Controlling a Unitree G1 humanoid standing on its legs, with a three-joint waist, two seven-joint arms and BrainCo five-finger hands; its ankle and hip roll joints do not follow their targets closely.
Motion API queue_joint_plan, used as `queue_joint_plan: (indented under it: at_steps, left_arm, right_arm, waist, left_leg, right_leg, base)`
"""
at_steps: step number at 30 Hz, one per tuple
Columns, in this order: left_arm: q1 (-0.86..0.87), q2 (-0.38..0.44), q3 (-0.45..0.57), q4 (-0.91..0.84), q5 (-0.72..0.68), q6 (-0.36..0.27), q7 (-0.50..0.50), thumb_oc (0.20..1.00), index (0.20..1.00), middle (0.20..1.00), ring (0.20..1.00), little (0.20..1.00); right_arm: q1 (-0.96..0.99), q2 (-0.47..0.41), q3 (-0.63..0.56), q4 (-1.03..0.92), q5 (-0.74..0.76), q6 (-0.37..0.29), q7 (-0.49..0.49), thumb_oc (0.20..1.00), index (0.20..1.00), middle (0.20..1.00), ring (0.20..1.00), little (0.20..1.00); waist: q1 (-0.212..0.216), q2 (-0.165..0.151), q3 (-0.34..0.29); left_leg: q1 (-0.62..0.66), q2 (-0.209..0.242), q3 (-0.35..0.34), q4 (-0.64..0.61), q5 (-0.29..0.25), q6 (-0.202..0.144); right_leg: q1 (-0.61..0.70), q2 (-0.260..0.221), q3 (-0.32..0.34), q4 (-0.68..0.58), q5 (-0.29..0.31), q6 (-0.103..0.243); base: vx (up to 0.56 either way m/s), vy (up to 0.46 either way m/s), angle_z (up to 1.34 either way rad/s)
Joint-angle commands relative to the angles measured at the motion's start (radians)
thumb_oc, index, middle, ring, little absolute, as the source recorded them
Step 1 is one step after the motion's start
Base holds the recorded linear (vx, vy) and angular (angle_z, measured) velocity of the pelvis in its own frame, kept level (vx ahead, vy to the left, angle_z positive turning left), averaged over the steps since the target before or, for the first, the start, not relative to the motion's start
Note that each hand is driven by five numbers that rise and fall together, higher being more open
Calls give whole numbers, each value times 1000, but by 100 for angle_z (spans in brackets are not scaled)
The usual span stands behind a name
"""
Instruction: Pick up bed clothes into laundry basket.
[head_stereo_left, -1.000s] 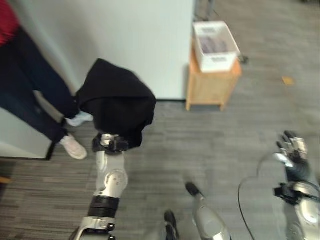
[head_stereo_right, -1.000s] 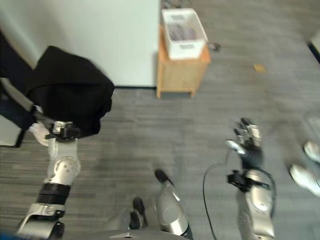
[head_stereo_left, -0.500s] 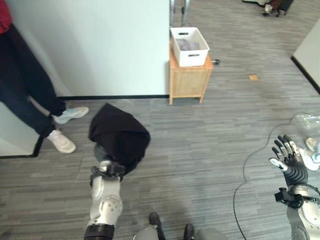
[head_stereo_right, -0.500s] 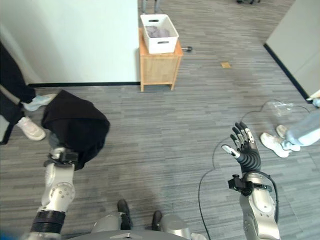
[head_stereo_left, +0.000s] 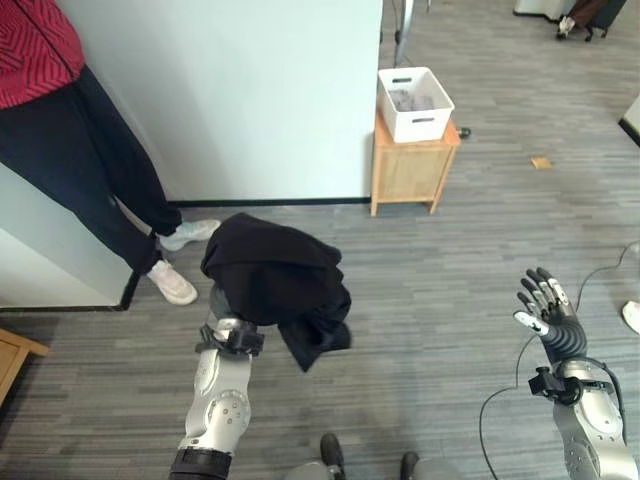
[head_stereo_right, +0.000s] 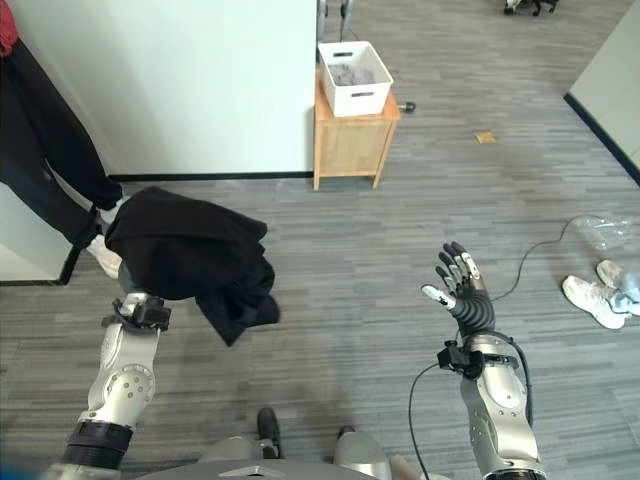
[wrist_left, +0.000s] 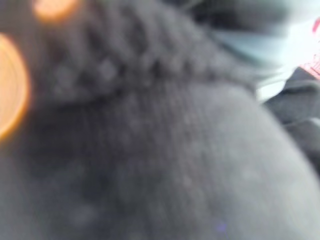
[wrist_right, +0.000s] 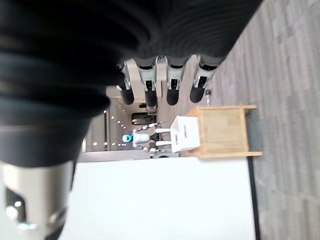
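Wall (head_stereo_left: 260, 90): white partition, behind person (head_stereo_left: 80, 150).
Black garment (head_stereo_left: 280, 285): draped over left hand; its fingers hidden, grip unclear.
Wooden stand (head_stereo_left: 412, 165): by wall's corner, carries white laundry basket (head_stereo_left: 415, 103).
Right hand (head_stereo_right: 458, 290): raised, fingers spread, empty.

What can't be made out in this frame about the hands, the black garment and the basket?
- Left hand: its fingers are hidden under the black garment draped over it in both eye views, so the grip cannot be read.
- Left wrist view: blurred dark knit fabric up close; no fingers can be told apart.
- White basket on the wooden stand: too small to tell what the greyish contents are.
- Person: cut off by the left eye view's upper edge.
- Right hand: open, plainly seen.
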Motion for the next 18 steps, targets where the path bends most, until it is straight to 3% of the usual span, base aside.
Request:
queue_joint_plan:
  at_steps: [1,15,18]
  left_arm:
    - [-37,26,38,-42,16,-32,-40,200,200,200,200,200]
    - [-16,16,38,-28,24,-24,-44,200,200,200,200,200]
    - [-25,18,40,-21,18,-28,-36,200,200,200,200,200]
  right_arm:
    - [-47,-13,-37,7,-10,-41,4,1000,1000,1000,1000,1000]
    - [-28,8,-40,5,-20,-34,5,1000,1000,1000,1000,1000]
    - [-33,2,-39,3,-28,-33,-2,1000,1000,1000,1000,1000]
  waist:
    - [17,-8,-48]
    - [10,6,-71]
    - [6,5,-64]
  left_leg:
    - [39,71,-42,-6,-46,-88]
    - [70,53,-42,-39,-50,-81]
    - [59,45,-33,2,-82,-72]
  right_leg:
    - [-23,32,43,-93,56,0]
    - [-10,20,44,-107,67,12]
    - [-19,8,56,-92,63,19]
  base:
    - [37,25,0]
    - [20,28,4]
    - [17,48,-4]
